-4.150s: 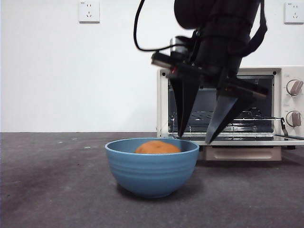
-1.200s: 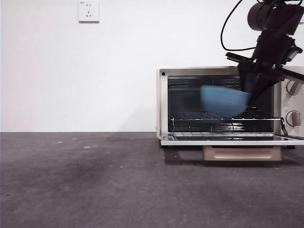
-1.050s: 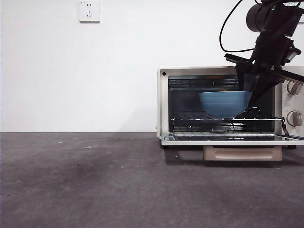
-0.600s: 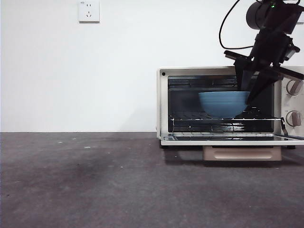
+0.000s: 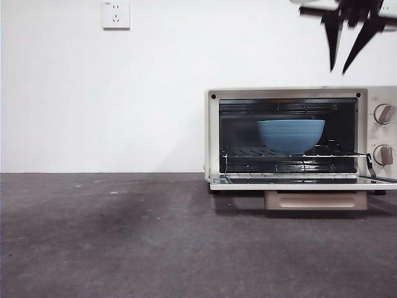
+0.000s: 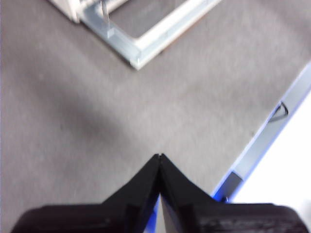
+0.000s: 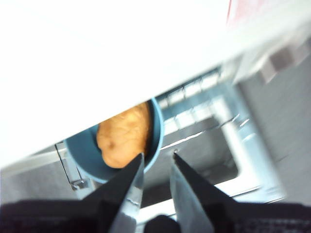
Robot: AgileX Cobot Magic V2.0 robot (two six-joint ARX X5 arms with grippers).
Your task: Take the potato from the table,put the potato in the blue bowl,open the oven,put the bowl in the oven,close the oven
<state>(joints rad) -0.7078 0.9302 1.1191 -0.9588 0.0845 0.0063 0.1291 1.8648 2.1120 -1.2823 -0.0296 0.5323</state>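
Note:
The blue bowl [image 5: 291,133] stands on the wire rack inside the oven [image 5: 213,133], whose door [image 5: 298,184] lies flat open. In the right wrist view the potato [image 7: 124,136] lies inside the bowl [image 7: 83,151]. My right gripper [image 5: 339,68] hangs open above the oven's top right part, clear of the bowl, and the same gripper [image 7: 158,155] holds nothing. My left gripper [image 6: 159,157] is shut and empty over the bare table [image 6: 97,97], near a corner of the open door [image 6: 146,39].
The tan handle [image 5: 315,200] hangs below the open door. Two knobs [image 5: 384,113] sit on the oven's right panel. The dark grey table [image 5: 124,236] stretches left of the oven. A table edge [image 6: 262,145] runs close to the left gripper.
The right gripper carried the bowl into the oven, let go of it on the rack and rose up above the oven. The bowl now stands by itself.

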